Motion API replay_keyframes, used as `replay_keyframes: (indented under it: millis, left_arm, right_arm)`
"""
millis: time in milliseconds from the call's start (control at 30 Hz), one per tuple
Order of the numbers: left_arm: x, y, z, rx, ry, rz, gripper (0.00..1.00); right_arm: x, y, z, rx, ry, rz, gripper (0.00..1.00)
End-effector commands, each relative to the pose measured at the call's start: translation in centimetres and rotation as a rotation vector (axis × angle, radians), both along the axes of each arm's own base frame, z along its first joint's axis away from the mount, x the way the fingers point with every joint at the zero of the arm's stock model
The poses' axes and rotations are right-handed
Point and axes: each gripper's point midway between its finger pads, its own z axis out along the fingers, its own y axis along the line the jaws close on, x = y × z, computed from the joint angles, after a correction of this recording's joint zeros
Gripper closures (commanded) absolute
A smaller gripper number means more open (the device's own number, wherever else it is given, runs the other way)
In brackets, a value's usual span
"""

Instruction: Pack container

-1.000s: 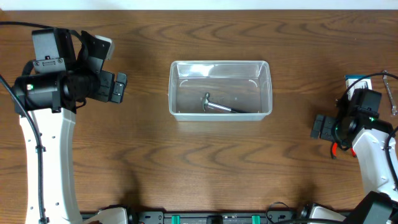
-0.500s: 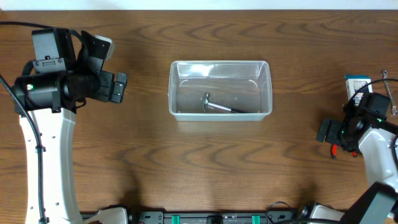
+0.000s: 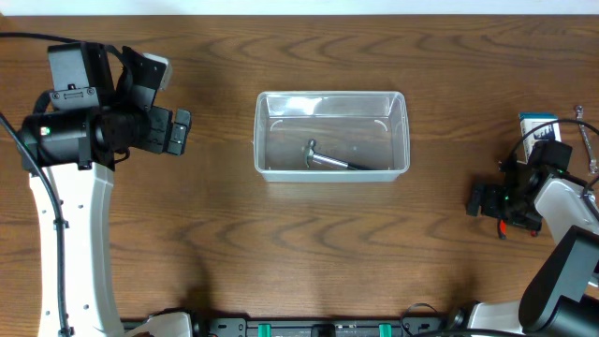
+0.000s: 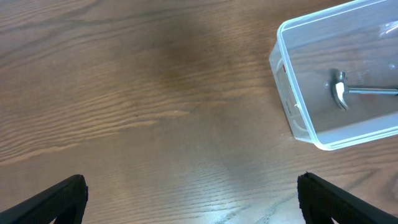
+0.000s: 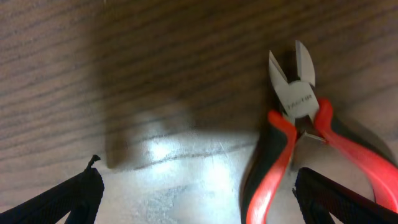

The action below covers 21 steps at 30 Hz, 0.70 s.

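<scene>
Closing the right gripper [image 5: 199, 193], whose jaws stand apart and empty, would probably catch only one handle of the red-handled cutters [image 5: 297, 124], which lie off-centre near one finger, and so pivot or drop the tool. Count, left to right: one left gripper [image 3: 181, 132], jaws apart and empty; one clear container [image 3: 259, 140] mid-surface [image 3: 281, 253], well apart from both arms; one hammer [image 3: 328, 159] inside it; one right gripper; one pair of cutters; one blue-and-white box [image 3: 536, 124].
</scene>
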Motion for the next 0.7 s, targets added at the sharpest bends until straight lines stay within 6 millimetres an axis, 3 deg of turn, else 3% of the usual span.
replay_keyframes:
  millis: [0,667]
  left_arm:
    - [0.1,0.01,-0.04,-0.011,0.0,0.001,0.02]
    - [0.11,0.01,-0.05,-0.012,0.0,0.001,0.02]
  right_arm:
    - [0.25,-0.14,-0.02,-0.002,-0.012,0.041,0.01]
    - [-0.09,-1.08,-0.34,-0.043,0.013,0.008,0.01]
